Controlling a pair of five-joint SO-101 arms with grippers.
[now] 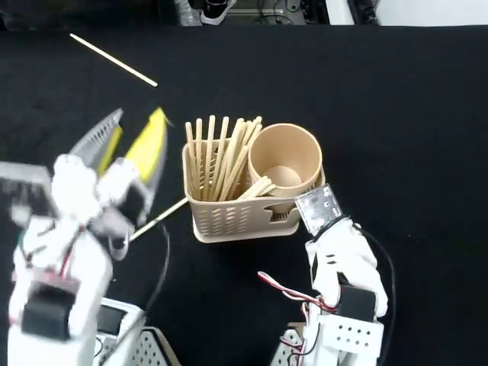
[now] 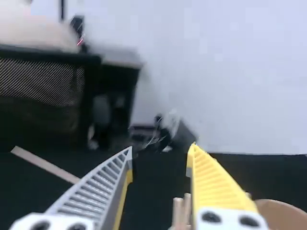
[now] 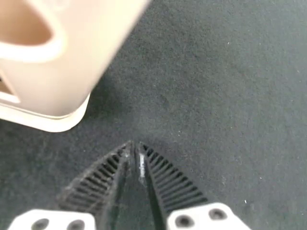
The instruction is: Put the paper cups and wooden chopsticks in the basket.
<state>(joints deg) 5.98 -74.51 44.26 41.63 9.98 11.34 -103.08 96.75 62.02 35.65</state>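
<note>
The cream slotted basket (image 1: 236, 221) stands mid-table, holding several wooden chopsticks (image 1: 221, 156) and stacked paper cups (image 1: 284, 160). One loose chopstick (image 1: 113, 59) lies at the far left of the black table. Another chopstick (image 1: 158, 219) lies slanted against the basket's left side, partly under the left arm. My left gripper (image 1: 139, 114) hovers open and empty left of the basket, raised off the table; the far chopstick lies outside its grey and yellow fingers (image 2: 211, 187). My right gripper (image 3: 135, 146) is shut, empty, just above the cloth beside the basket's corner (image 3: 53, 96).
The right arm (image 1: 343, 267) stands at the basket's near right corner. Arm bases and cables (image 1: 286, 293) sit along the table's near edge. Black cloth stretches wide to the right and behind the basket.
</note>
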